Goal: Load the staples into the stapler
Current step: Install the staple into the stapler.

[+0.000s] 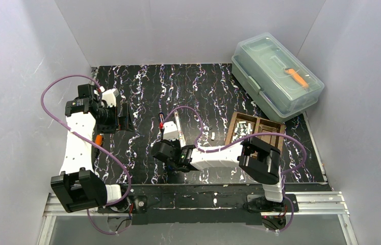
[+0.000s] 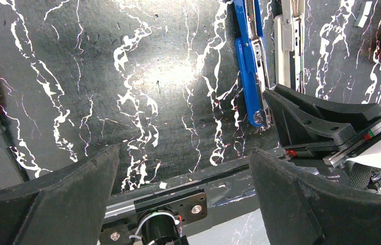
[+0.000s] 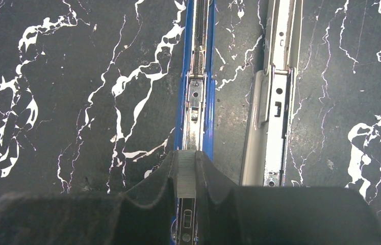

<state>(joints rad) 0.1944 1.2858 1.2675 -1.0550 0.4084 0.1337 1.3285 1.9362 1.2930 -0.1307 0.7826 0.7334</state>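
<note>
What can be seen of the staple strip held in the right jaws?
The staple strip is a short silvery-grey metal bar, finely ribbed across its top where the single staples join. It looks straight and whole. The right gripper pinches it by its long sides between black jaws, top face showing. It lies lengthwise, in line with the blue stapler's open magazine channel and over that channel's near part. Whether it touches the channel cannot be told.

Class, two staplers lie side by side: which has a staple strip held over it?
The blue stapler: jaws of the right gripper pinch a staple strip above its channel. The grey stapler alongside has none.
</note>
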